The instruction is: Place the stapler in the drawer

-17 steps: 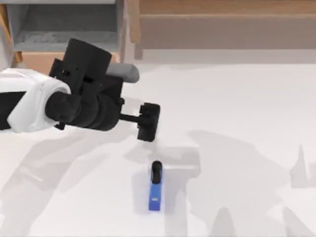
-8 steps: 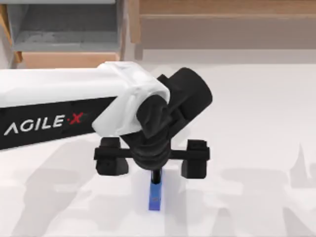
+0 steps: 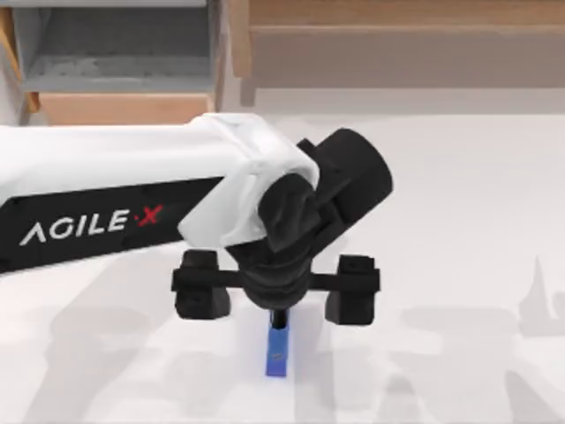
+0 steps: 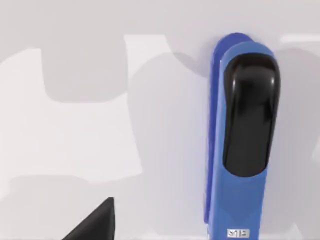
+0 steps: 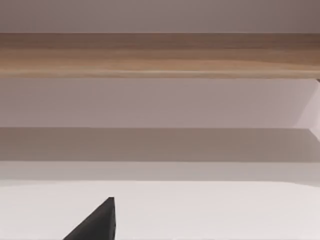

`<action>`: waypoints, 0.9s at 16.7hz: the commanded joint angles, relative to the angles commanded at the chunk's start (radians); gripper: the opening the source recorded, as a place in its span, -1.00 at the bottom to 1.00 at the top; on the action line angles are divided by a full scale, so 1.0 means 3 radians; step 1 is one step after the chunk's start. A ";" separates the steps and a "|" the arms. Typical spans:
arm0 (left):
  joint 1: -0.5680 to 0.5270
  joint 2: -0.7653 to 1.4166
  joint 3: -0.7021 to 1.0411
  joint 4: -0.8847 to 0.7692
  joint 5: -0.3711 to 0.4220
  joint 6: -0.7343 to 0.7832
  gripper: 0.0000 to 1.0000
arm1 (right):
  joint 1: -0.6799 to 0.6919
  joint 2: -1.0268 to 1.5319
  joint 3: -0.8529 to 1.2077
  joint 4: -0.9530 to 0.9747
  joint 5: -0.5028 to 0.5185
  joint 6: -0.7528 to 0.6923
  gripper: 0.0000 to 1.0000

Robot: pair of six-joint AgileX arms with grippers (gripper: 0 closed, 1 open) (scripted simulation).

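Observation:
The stapler, a narrow blue bar with a black rounded end, lies flat on the white table near the front centre. My left gripper hangs directly over its black end, open, with one finger on each side, spread far wider than the stapler. In the left wrist view the stapler lies lengthwise on the table, and one black fingertip shows well apart from it. The drawer stands pulled out at the back left, with a grey inside and a tan front panel. A dark fingertip of my right gripper shows in the right wrist view.
A wide brown wooden cabinet runs along the back right, and its front edge faces the right wrist camera. My left arm's white link stretches across the table from the left, between the drawer and the stapler.
My left arm has swung from beside the drawer to above the stapler, covering its black end. Over the last half second it only shifted slightly.

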 joint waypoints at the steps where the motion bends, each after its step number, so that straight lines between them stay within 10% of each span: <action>1: 0.0005 0.0032 -0.0024 0.0046 -0.0001 0.0010 1.00 | 0.0000 0.0000 0.0000 0.0000 0.0000 0.0000 1.00; 12: 0.0088 0.0484 -0.0332 0.0825 0.0012 0.0103 1.00 | 0.0000 0.0000 0.0000 0.0000 0.0000 0.0000 1.00; 15: 0.0088 0.0484 -0.0332 0.0825 0.0012 0.0103 0.55 | 0.0000 0.0000 0.0000 0.0000 0.0000 0.0000 1.00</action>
